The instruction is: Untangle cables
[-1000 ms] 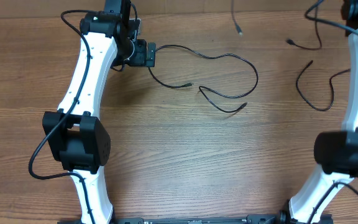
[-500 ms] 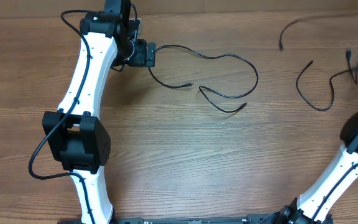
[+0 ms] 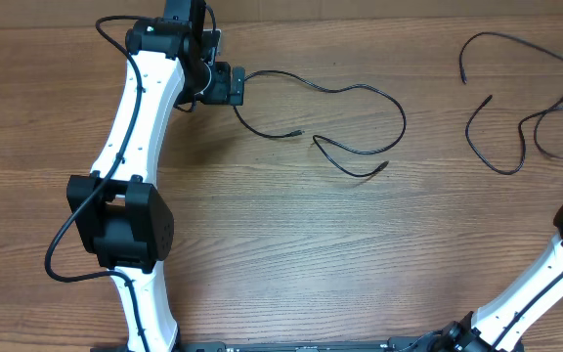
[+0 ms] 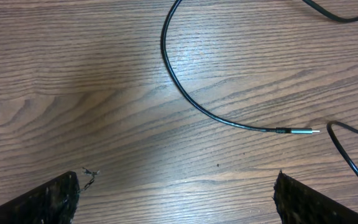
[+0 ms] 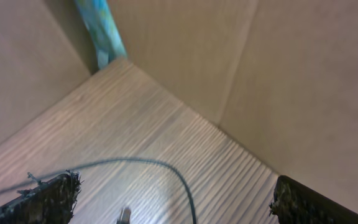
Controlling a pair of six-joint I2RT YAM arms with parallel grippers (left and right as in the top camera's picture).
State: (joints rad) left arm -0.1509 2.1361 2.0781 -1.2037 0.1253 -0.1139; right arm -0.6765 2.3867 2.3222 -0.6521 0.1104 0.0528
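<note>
Our right fingers are spread wide and hold nothing, with one strand loose below. Farther out, our left fingers gape empty above a plug end. The cables lie across the counter, seemingly laid apart to prevent re-tangling.

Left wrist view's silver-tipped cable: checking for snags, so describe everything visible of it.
The cable is thin, black and smooth, ending in a dark plug with a silver tip. It lies flat on the wooden table, curving from the top edge down rightward. Only the table touches it; the open left tool is clear of it.
</note>
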